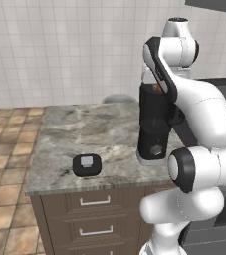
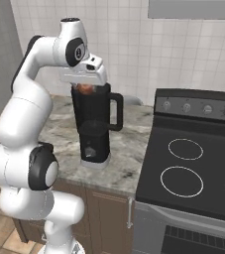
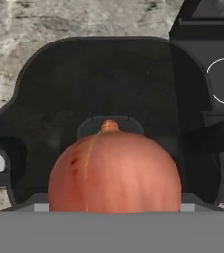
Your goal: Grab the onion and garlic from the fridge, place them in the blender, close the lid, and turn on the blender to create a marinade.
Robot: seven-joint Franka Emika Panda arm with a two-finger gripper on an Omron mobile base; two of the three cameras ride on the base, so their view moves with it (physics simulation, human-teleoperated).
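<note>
Orange-red, the onion (image 3: 114, 170) sits low in the middle of the hand view, the jaws clamped on it directly over the open blender (image 2: 94, 126). Dropping it looks next; garlic, closing and switching on remain. The lid (image 1: 87, 165) lies lower left on the counter (image 1: 69, 134).
</note>
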